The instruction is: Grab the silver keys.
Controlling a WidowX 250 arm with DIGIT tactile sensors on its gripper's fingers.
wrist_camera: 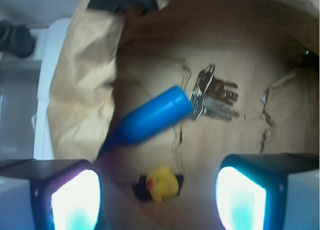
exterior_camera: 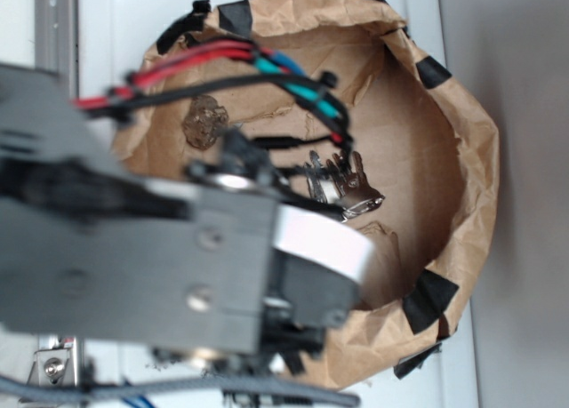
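The silver keys are lying fanned on the floor of the paper-lined basin, near its middle, with the ring touching the blue cylinder. The gripper is being held spread and empty above them. Being thin, stiff and probably slippery, they are best pinched across the bunched ring; in the exterior view they are being partly hidden by the arm.

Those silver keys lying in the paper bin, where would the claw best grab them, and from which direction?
Probably from straight above, closing across the ring end of the silver keys, where the bunch is thickest. The blades fan out flat on the paper bin, offering little to pinch. The blue cylinder touches the ring side, so one finger needs room there. The gripper is open.
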